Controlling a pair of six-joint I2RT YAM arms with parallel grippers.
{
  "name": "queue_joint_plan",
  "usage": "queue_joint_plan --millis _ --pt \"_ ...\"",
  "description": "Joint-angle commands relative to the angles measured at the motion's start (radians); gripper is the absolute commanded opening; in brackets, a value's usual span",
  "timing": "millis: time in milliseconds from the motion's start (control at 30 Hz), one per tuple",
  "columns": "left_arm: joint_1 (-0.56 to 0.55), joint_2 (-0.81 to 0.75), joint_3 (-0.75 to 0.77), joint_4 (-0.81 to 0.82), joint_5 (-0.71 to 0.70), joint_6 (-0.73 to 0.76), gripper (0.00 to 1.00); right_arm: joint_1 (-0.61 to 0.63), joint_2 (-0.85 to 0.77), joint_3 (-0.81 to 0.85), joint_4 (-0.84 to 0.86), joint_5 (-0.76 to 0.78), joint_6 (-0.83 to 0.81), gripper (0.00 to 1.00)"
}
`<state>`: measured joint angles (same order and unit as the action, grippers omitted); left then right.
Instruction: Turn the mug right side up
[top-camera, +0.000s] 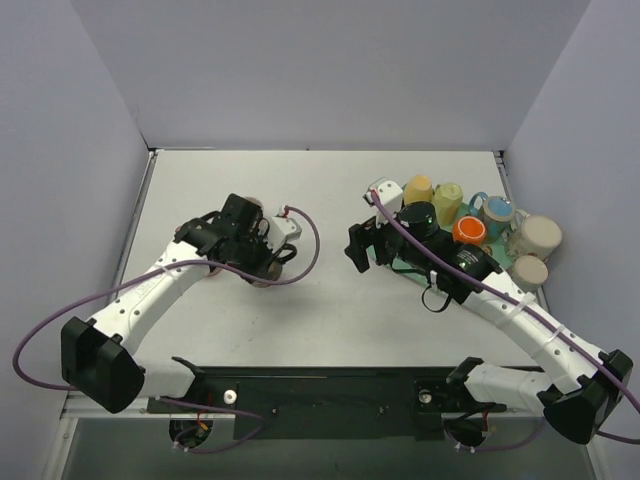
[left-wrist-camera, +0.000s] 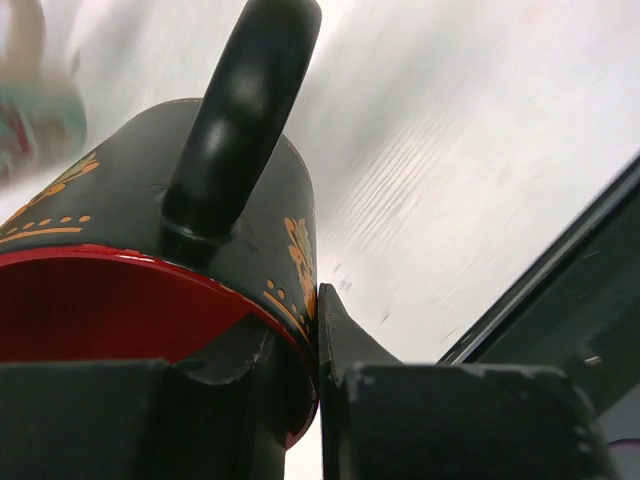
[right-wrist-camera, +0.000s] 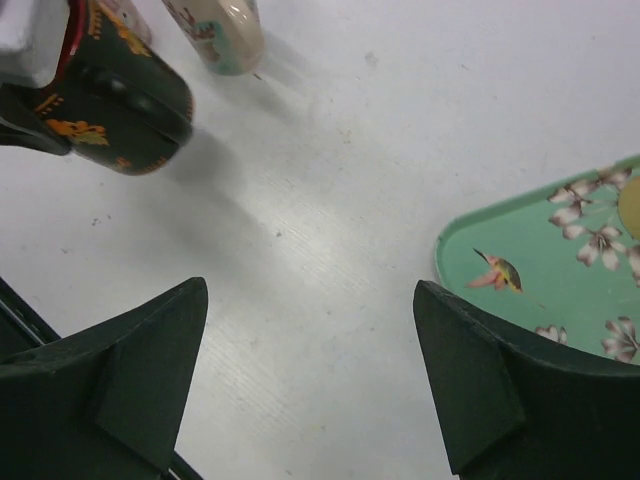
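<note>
Pale lavender walls (top-camera: 330, 70) close in a bare white tabletop (top-camera: 330, 330) in the top external view. The left gripper (top-camera: 265, 255) reaches over the left-centre of the table, and from this height its wrist hides what it carries. The right gripper (top-camera: 358, 248) hangs near the middle of the table, just off the left end of a mint-green tray (top-camera: 402, 266). The tray is crowded with mugs, among them a glossy orange one (top-camera: 469, 231) and a pale blue one (top-camera: 495, 212). In the left wrist view, a black ceramic mug with a red inside and orange-gold flower painting (left-wrist-camera: 120, 200) fills the frame. Its thick black handle (left-wrist-camera: 240, 110) points up in the picture and its mouth faces the camera. The left fingers are pressed together on the rim, one pad inside the mouth and the other (left-wrist-camera: 340, 340) flat against the outer wall. In the right wrist view, the two dark fingers stand spread wide apart over bare table, pinching nothing. The tray's rounded corner, printed with white blossoms and a small hummingbird (right-wrist-camera: 497, 270), lies at the right edge. At the upper left the black mug hangs tilted on its side, mouth toward the left gripper that clamps it. It is held clear of the table. A cream mug with teal markings (right-wrist-camera: 220, 35) sits just beside it.
</note>
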<state>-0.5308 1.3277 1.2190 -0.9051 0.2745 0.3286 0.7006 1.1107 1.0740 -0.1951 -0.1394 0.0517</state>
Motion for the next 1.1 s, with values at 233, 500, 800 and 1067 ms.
queue_joint_plan --millis 233,500,800,1067 --pt "0.124 -0.108 -0.225 -0.032 -0.343 0.164 0.0 -0.073 -0.077 -0.091 -0.017 0.247 0.057 0.81" --pt "0.229 -0.159 -0.341 0.018 -0.361 0.239 0.0 -0.19 -0.149 -0.158 0.02 0.26 0.099 0.81" --pt "0.411 -0.156 -0.358 0.045 -0.123 0.313 0.12 -0.263 -0.158 -0.166 -0.024 0.65 0.203 0.95" --pt "0.416 -0.186 -0.245 -0.087 -0.084 0.31 0.67 -0.516 -0.081 -0.072 -0.247 0.774 0.321 0.96"
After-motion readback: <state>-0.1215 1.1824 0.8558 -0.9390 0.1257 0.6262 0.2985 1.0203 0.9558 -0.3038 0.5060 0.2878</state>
